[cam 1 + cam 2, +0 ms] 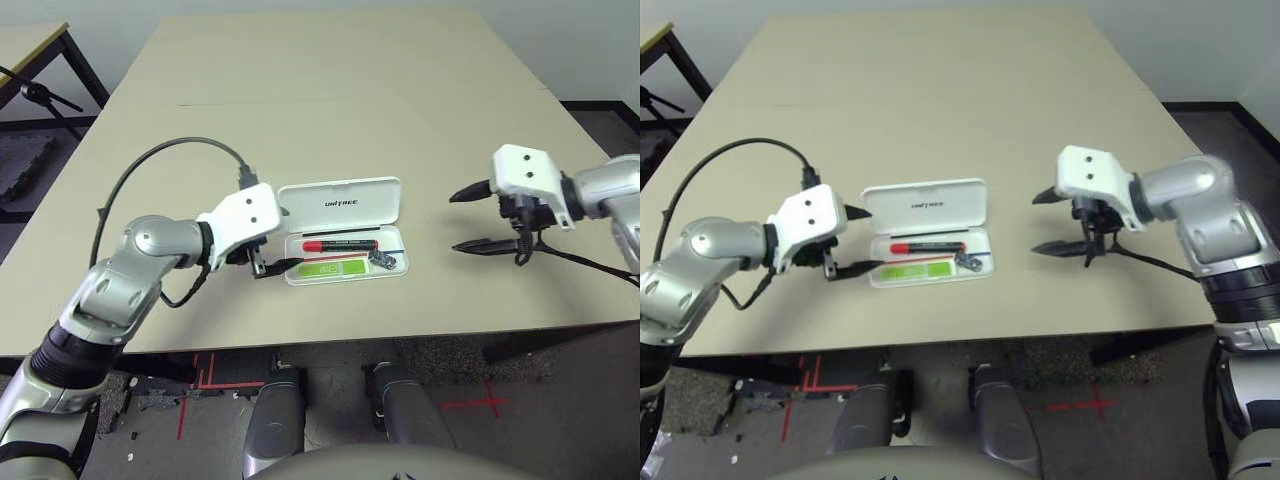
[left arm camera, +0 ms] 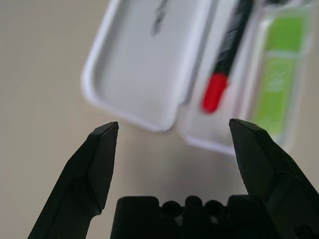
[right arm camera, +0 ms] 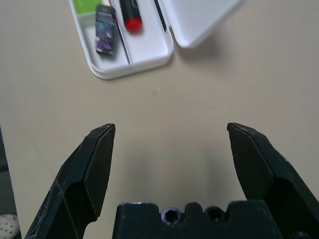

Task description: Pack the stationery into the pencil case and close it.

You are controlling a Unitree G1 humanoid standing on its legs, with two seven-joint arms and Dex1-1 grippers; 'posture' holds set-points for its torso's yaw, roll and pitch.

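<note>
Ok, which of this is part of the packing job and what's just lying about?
Job:
- pencil case, lid open
- red marker, in the case
- green packet, in the case
- small dark block, in the case
- left gripper, open, at the case's end
- right gripper, open, off to the side

Lying about:
- dark stand beyond the table

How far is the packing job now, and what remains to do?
Done: the red marker, green packet and small dark block lie inside the pencil case. In hand: nothing; the left gripper and right gripper are open and empty. Left: the lid is open and needs closing.
</note>
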